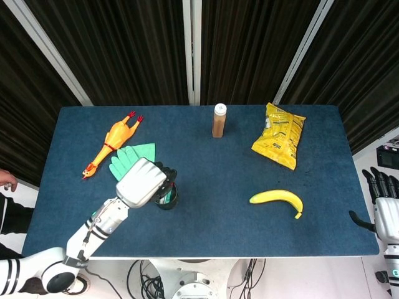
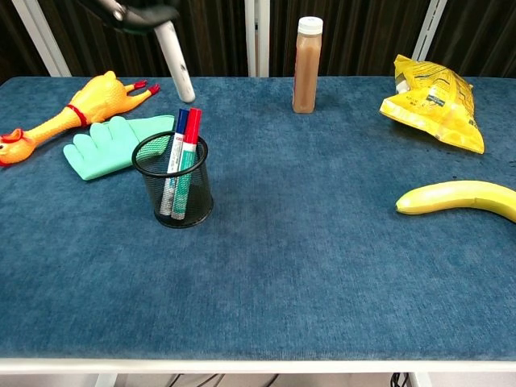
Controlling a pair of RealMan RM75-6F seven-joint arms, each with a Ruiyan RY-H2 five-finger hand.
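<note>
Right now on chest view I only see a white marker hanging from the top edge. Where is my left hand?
Observer: In the head view your left hand, gripping the white marker, is raised over the mesh pen cup and hides part of its rim.
Operator: And my right hand?
Observer: The right hand is past the right edge of the table, fingers apart, holding nothing.

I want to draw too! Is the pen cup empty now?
No. The mesh pen cup stands upright with two markers inside, blue-capped and red-capped; a third, white marker hangs above it.
</note>
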